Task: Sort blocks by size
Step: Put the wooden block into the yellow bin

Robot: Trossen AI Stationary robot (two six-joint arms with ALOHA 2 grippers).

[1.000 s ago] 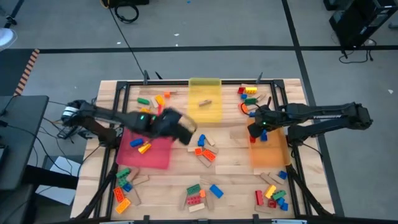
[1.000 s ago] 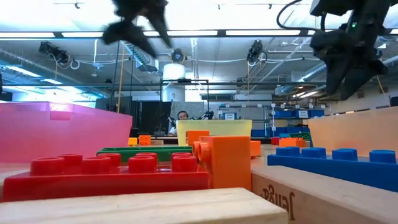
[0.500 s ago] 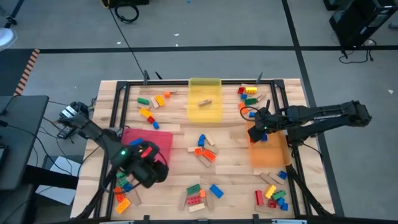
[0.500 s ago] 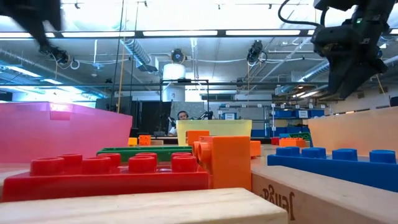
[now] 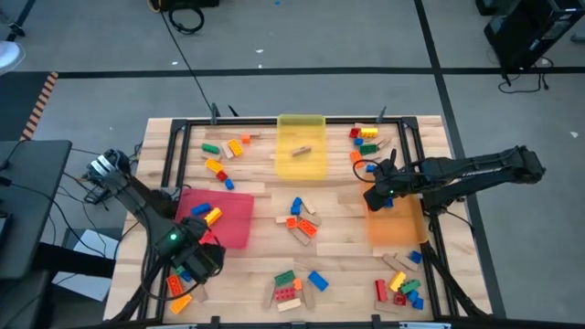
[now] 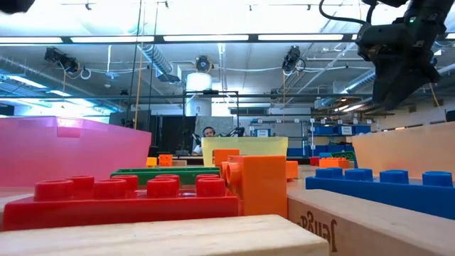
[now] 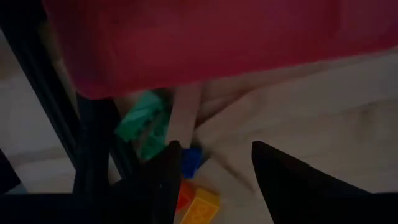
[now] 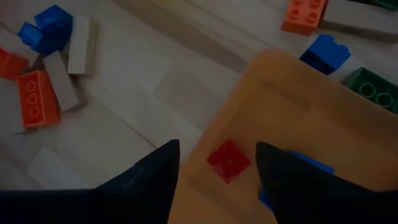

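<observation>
Wooden slat table (image 5: 338, 224) inside a black frame, blocks scattered in loose piles. Nearest edge: a centre pile with a red brick (image 5: 287, 292) and a blue brick (image 5: 318, 280), plus a mixed pile at the near right corner (image 5: 399, 286). Left gripper (image 5: 195, 260) was well above the near left pile, just in front of the red tray (image 5: 228, 222); its fingers (image 7: 273, 174) were spread, nothing between them, a blue brick (image 7: 189, 160) and a green brick (image 7: 144, 123) on the table below them. Red tray held a blue brick (image 5: 199, 209) and an orange-yellow piece (image 5: 213, 217). Mid table: small cluster of blue and orange bricks with tan wooden blocks (image 5: 300, 220). Right gripper (image 5: 375, 194) hovered at the far left corner of the orange tray (image 5: 398, 228), fingers parted, empty; wrist view showed a red brick (image 8: 229, 160) lying in that tray between them and a blue brick partly hidden behind one finger. Farther back: yellow tray (image 5: 301, 146) with one tan block (image 5: 301, 151) inside, brick piles on either side of it. Low view showed a person far off behind the yellow tray.
</observation>
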